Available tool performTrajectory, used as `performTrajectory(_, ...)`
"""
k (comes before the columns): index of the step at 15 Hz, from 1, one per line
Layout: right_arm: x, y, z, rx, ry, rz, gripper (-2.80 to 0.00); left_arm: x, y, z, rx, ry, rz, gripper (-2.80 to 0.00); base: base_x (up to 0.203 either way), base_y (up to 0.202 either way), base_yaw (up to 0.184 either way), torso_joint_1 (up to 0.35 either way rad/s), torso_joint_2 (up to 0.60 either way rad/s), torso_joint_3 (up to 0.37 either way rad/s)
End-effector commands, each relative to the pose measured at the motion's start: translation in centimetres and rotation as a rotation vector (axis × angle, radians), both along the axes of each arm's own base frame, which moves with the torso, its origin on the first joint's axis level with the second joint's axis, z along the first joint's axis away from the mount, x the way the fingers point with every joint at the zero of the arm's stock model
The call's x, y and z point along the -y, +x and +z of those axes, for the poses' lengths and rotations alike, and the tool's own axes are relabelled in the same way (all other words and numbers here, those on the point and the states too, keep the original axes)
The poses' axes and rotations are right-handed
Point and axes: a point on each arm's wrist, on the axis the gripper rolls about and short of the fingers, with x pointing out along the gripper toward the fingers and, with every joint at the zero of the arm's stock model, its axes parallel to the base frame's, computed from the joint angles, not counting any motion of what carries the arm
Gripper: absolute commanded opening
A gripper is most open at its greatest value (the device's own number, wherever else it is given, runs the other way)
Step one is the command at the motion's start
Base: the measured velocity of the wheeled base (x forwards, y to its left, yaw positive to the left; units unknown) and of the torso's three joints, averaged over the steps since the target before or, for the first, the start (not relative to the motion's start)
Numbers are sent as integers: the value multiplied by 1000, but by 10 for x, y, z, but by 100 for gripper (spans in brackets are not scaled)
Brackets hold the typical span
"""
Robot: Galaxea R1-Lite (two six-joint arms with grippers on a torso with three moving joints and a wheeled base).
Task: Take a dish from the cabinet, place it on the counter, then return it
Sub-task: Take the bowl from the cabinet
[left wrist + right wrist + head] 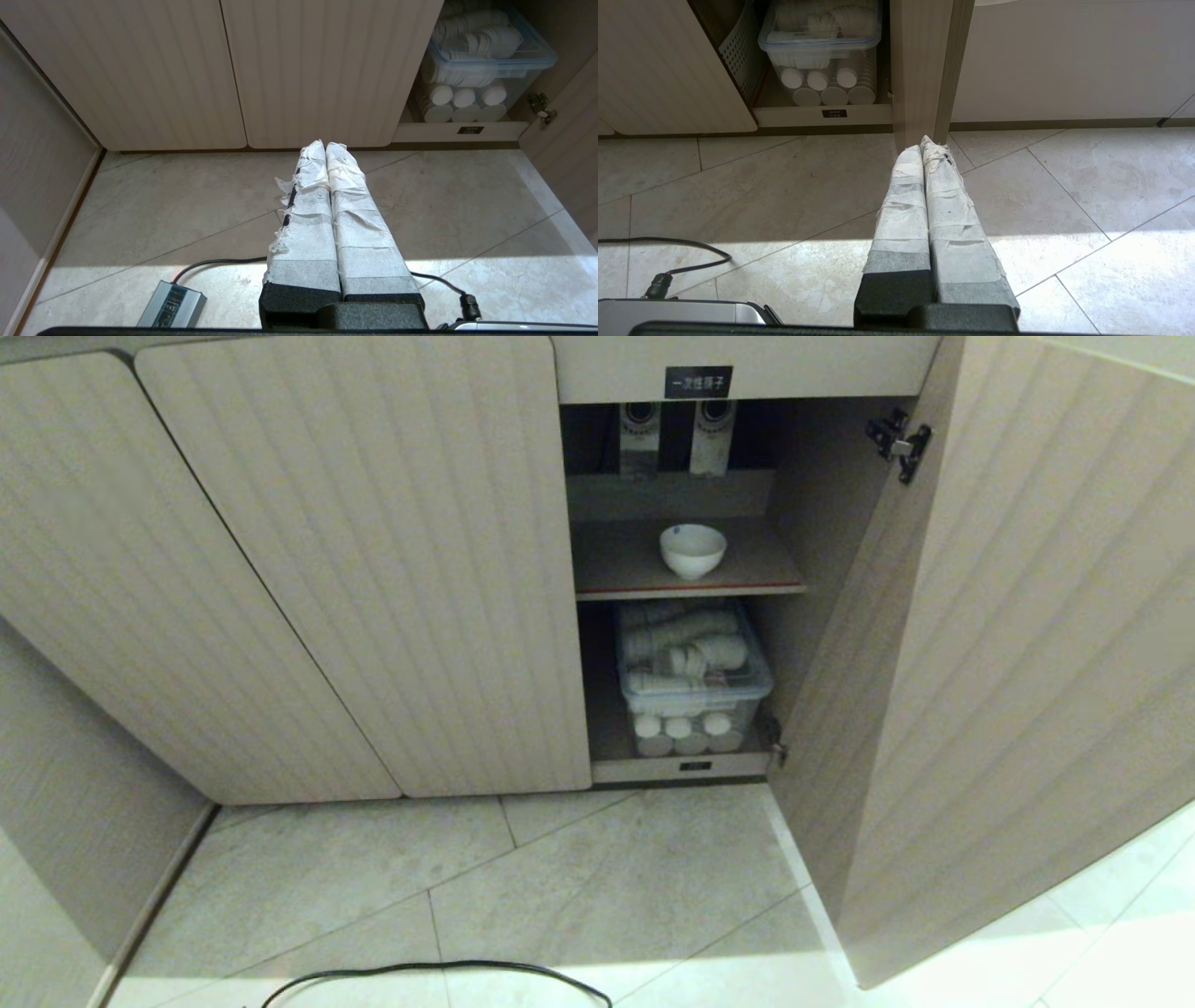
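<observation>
dish: we've got the small plain white round ceramic bowl [693, 550] sitting upright on the red-edged inner shelf [635, 581]; only the head view catches it.
cabinet: the beige cabinet with ribbed, rounded-corner doors [373, 569] has its right door [1008, 644] swung open; its black label's [698, 382] characters are too small for us to read.
bin: the clear plastic bin of stacked white cups [691, 681] is below the shelf, cut off in both wrist views.
left gripper [325, 145]: our tape-wrapped fingers are pressed together, empty, above the pale stone floor tiles [187, 196].
right gripper [921, 145]: same, closed on nothing, near the open door's edge.
cable: a black cable [439, 975] lies on the tiles.
</observation>
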Motion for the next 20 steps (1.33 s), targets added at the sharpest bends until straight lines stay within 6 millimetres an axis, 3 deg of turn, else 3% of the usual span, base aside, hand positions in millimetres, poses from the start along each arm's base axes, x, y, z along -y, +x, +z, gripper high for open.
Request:
performTrajectory(1,0,0,0,0,-1,0,-280,0,0,0,2,-1,1,-280,0,0,0,0,0,0)
performTrajectory(20,0,0,0,0,-1,0,-280,0,0,0,1,-1,1,-280,0,0,0,0,0,0)
